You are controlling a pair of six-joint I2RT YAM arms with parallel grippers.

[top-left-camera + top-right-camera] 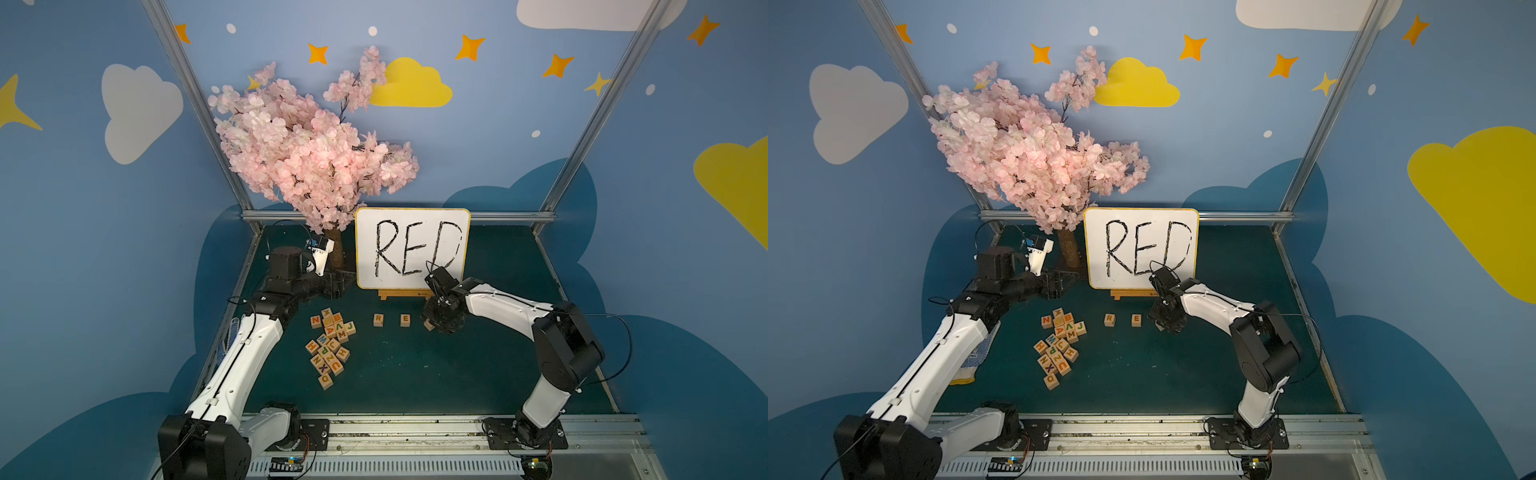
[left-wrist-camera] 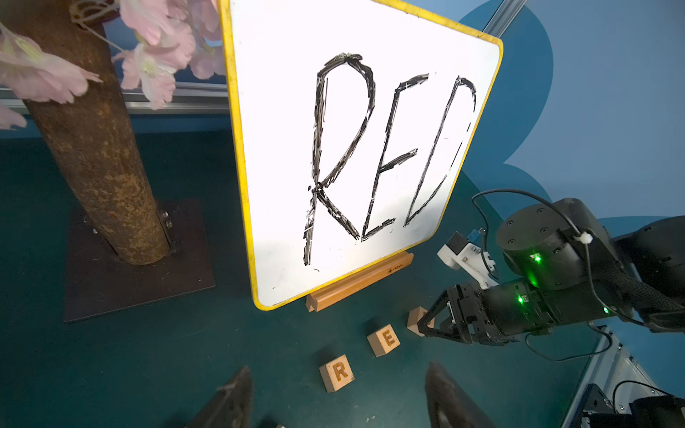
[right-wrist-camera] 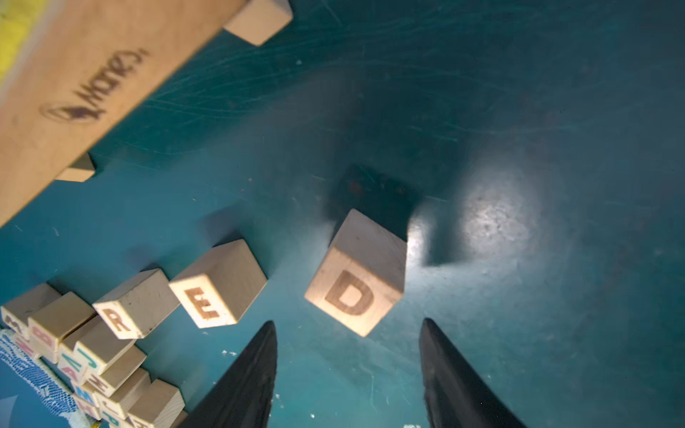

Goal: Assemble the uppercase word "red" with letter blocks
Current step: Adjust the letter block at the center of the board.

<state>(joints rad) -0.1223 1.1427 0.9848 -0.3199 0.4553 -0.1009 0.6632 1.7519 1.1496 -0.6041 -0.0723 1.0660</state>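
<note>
Block D point(image 3: 356, 274) stands on the counter point(image 1: 415, 374) at the right end of a row with block E point(image 1: 405, 320) and block R point(image 1: 378, 319). All three orange letters face up, and block D is turned at an angle to the other two. The row lies just in front of the whiteboard point(image 1: 411, 249) marked RED, which leans in a wooden stand point(image 1: 401, 294). The right gripper point(image 3: 349, 323) has its fingers point(image 3: 255, 370) spread apart, one on each side of the near corner of block D, neither touching it. The left gripper point(image 2: 339, 367) has its fingers spread apart and holds nothing; it hangs above the counter beside the whiteboard, near the tree trunk point(image 1: 334, 249). The spare letter blocks point(image 1: 330, 345) lie in a loose pile left of the row.
</note>
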